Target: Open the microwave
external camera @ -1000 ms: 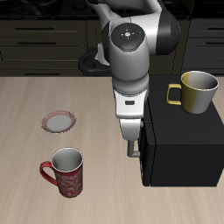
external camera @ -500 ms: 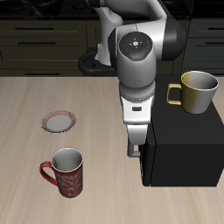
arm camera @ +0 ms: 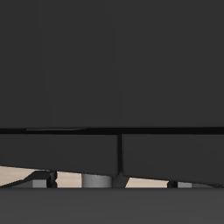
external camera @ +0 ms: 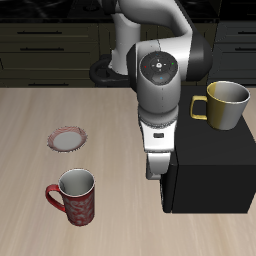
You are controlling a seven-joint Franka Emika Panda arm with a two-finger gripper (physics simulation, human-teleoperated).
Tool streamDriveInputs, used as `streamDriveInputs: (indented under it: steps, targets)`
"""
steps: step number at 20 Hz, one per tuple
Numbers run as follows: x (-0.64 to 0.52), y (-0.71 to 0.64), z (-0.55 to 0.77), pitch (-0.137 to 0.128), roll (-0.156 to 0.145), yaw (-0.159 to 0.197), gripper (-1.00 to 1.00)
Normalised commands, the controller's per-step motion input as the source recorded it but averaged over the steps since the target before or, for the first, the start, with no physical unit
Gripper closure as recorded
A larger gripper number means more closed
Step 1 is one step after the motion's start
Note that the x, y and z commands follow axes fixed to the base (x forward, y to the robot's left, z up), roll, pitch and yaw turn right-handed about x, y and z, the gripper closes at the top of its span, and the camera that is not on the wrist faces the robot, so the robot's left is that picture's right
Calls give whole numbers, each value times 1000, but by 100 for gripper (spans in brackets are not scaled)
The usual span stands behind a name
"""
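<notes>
Microwave [external camera: 205, 172] sat toward four o'clock on the tabletop [external camera: 40, 105], close to the front edge; a large matte black box, door shut as far as could be told. Carried a yellowish-olive mug [external camera: 224, 105] on its top, toward the back, handle turned to nine o'clock. Arm reached down from twelve o'clock, with the jaws' gripper [external camera: 153, 172] lowered right against the box's nine-o'clock face, near its front corner. Fingertips blurred into the dark side (contact with the handle could not be made out). Whether the jaws were apart or together: could not tell from either view.

Wrist view filled almost wholly with flat black surface [arm camera: 112, 61], crossed by one thin horizontal seam and one short vertical seam. Showed a narrow strip of pale wood tabletop [arm camera: 22, 173] past the black edge, along with a few grey shapes too small to name.

Elsewhere on the tabletop: a red patterned mug [external camera: 74, 195] at seven o'clock near the front edge, upright, handle toward nine o'clock. Farther back, at about nine o'clock, a small grey plate with a reddish rim [external camera: 68, 140], well apart from the mug. Dark cabinets [external camera: 50, 45] ran along behind, at twelve o'clock.
</notes>
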Motion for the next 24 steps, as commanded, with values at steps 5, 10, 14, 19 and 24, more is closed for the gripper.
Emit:
streamDriveInputs:
  steps: [5,10,14,19,24]
  targets:
    - [62,45,-414,44,-20,41,-100]
    - [87,-63,-200,22,-40,-27,-100]
    - [80,32,109,-89,4,-44,100]
    - [-21,39,89,-15,13,-21,100]
    - [18,57,154,-52,25,-24,100]
